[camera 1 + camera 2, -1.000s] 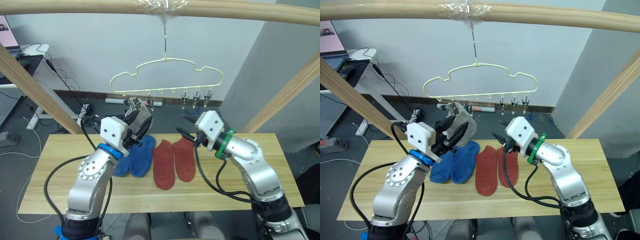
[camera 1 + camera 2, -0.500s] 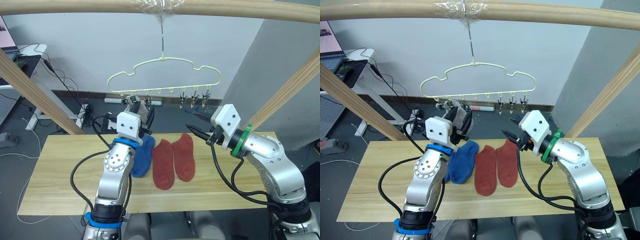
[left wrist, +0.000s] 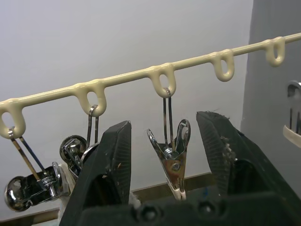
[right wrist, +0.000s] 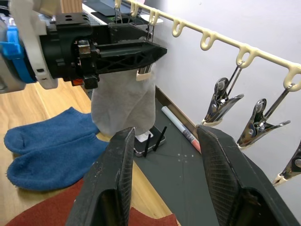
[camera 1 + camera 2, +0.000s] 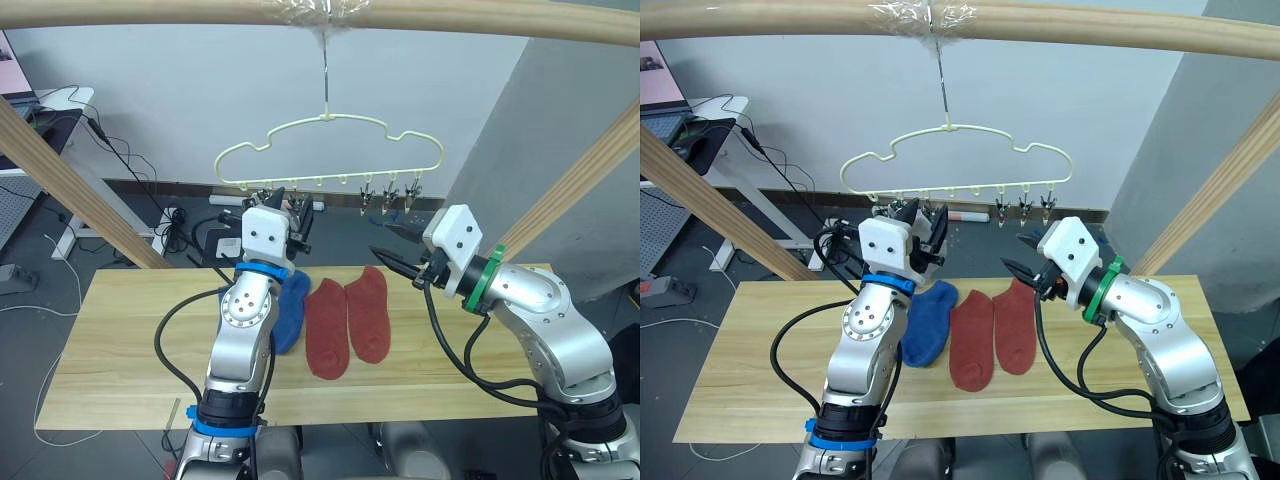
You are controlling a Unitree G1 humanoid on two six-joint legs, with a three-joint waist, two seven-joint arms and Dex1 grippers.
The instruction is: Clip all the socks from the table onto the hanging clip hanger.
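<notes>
We record the table (image 5: 120,380), a long surface of light wooden planks, carrying four socks in a row near its middle. Two blue socks (image 4: 51,153) lie side by side toward the robot's left; the left arm hides one of them in the head views. Two rust-red socks (image 5: 348,322) lie just beside them toward the right, touching each other along their inner edges.

Above and behind the table we note the clip hanger (image 5: 330,150), pale yellow and cloud-shaped, hung by its hook from a thick wooden pole (image 5: 480,20). A row of metal clips (image 5: 391,196) hangs from its lower bar.

A light grey sock (image 4: 123,104) hangs at the left end of the hanger's bar, its top hidden behind the left gripper.

The left gripper (image 3: 164,141) is raised to the bar, fingers spread apart with one empty clip (image 3: 170,162) hanging between them and untouched by either finger.

The right gripper (image 4: 162,141) hovers above the table's far edge, below the hanger's right-hand clips and apart from them, fingers partly open and holding nothing.
</notes>
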